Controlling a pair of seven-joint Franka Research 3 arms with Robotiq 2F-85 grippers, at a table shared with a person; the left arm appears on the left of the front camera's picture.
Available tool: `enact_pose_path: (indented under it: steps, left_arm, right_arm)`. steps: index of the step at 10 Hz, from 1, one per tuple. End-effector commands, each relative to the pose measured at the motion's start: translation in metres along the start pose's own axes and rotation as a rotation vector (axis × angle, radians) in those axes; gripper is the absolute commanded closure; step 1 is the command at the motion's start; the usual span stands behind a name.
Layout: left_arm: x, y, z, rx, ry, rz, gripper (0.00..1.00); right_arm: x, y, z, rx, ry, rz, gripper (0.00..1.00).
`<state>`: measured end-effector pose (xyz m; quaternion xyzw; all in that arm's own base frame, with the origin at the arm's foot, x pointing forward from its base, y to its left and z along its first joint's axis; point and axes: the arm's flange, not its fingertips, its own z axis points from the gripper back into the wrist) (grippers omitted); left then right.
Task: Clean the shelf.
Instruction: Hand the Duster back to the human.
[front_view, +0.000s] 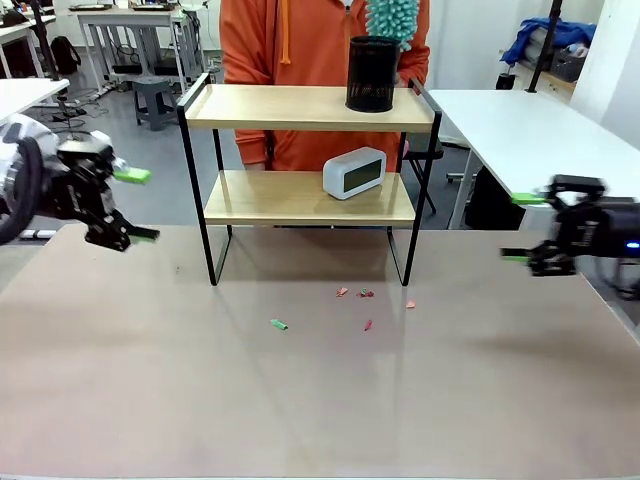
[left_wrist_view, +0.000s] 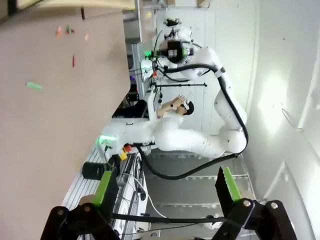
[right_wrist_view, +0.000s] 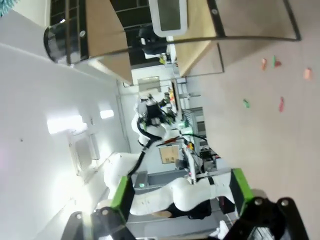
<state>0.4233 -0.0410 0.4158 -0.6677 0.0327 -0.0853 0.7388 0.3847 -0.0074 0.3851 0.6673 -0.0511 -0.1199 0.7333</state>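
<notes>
The grey table (front_view: 300, 400) spreads wide, and the shelf (front_view: 310, 108) stands at its far middle, just in front of a person in an orange top (front_view: 290, 40). The front view takes in the shelf whole; the right wrist view, rolled sideways, catches just one end of it. Left of the shelf, the left gripper (front_view: 132, 205) hangs above the table edge, jaws spread wide and holding nothing; its own camera shows the green pads (left_wrist_view: 104, 187) well apart. Right of the shelf, the right gripper (front_view: 522, 226) hovers likewise, agape and empty. On the shelf's top board sits a black mesh cup (front_view: 372, 73); a fluffy teal duster (front_view: 392, 20) shows above it. A white clock (front_view: 354, 172) rests on the lower board. Small red and green scraps (front_view: 365, 294) lie on the table just before the shelf's legs.
</notes>
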Motion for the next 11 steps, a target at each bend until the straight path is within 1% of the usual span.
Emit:
enact_pose_path:
  steps: [1,2,11]
  left_arm:
    - [0.0022,0.0088,-0.0094,0.142,0.073,-0.044,0.0]
    - [0.0,0.0,0.0,0.0,0.0,0.0,0.0]
    - [0.0,0.0,0.0,0.0,0.0,0.0,0.0]
  right_arm:
    - [-0.0073,0.0063,0.0304,-0.024,0.008,0.026,0.0]
    - [-0.0073,0.0063,0.0304,-0.024,0.008,0.026,0.0]
    - [-0.0073,0.0063,0.0304,-0.024,0.008,0.026,0.0]
